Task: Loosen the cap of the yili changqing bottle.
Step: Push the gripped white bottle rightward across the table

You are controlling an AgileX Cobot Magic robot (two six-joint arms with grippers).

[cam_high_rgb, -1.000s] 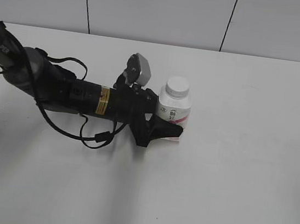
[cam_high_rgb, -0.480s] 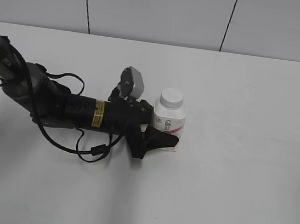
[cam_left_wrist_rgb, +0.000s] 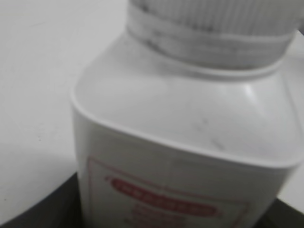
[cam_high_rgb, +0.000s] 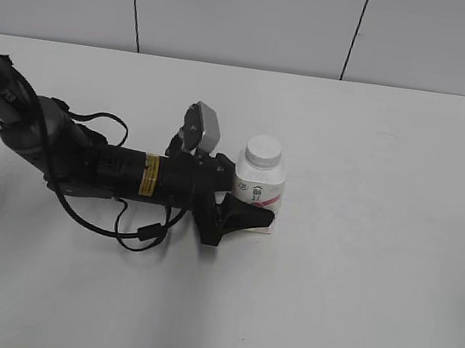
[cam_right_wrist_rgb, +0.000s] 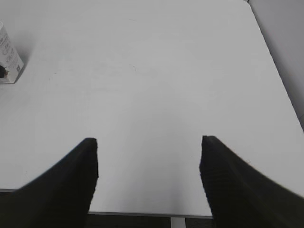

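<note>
The yili changqing bottle [cam_high_rgb: 259, 186] stands upright on the white table [cam_high_rgb: 377, 245], just right of centre, its long axis vertical and its neck pointing up. The cap [cam_high_rgb: 264, 151] sits on top, flat face upward. The left gripper [cam_high_rgb: 250, 206] reaches in from nine o'clock, clamped on the bottle's lower body, one black finger [cam_high_rgb: 240, 214] across the label front. Over the table well away from the bottle, the right gripper [cam_right_wrist_rgb: 148, 156] hangs with jaws spread wide, holding nothing.
</note>
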